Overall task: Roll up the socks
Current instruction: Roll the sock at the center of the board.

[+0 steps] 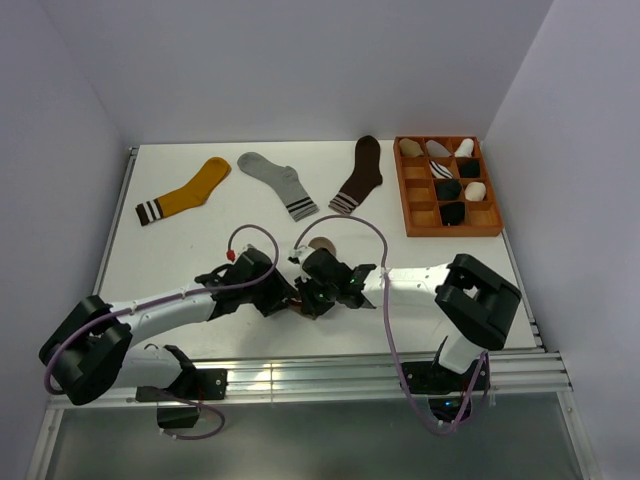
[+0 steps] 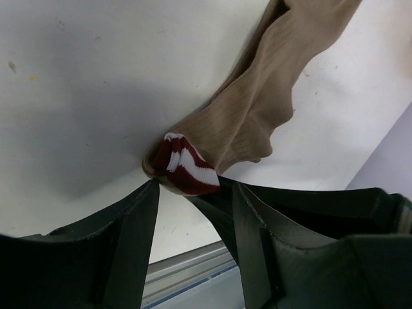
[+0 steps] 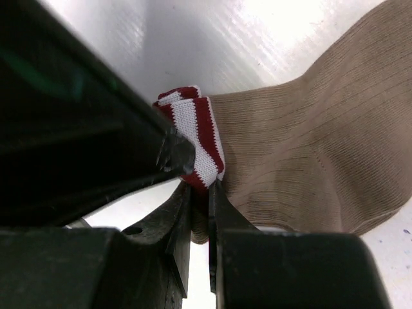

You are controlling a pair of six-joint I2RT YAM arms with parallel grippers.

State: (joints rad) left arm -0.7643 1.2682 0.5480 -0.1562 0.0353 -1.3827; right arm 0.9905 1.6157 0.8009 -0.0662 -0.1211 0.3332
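The taupe sock (image 3: 309, 141) lies on the tabletop (image 1: 200, 250) directly ahead of both pincers, which meet over its near end. Its body runs away from them and its maroon-and-white cuff (image 3: 196, 135) is folded over into a small first turn right at their tips. The right pincer (image 3: 201, 193) is closed to a thin slit on the edge of that cuff fold, with the striped band entering between its jaws. The left pincer (image 2: 195, 188) stands with its jaws apart, the folded cuff at its mouth. One of its fingertips seems to rest against the fold, but it does not clamp it. I judge the sock to be light, limp ribbed knit. It will not hold a shape by itself, will sag and wrinkle wherever it is unsupported, and a loose roll will spring open once released. It is not fragile and not slippery, since the ribbing gives the jaws good purchase. The stretch means a pull will lengthen the fabric before it moves the sock. The elastic cuff is the thickest and firmest part, so it is the best place to hold, pinched across the whole fold, not one layer. The second pincer should press close beside that grip so the turn stays tight as it is rolled toward the toe.
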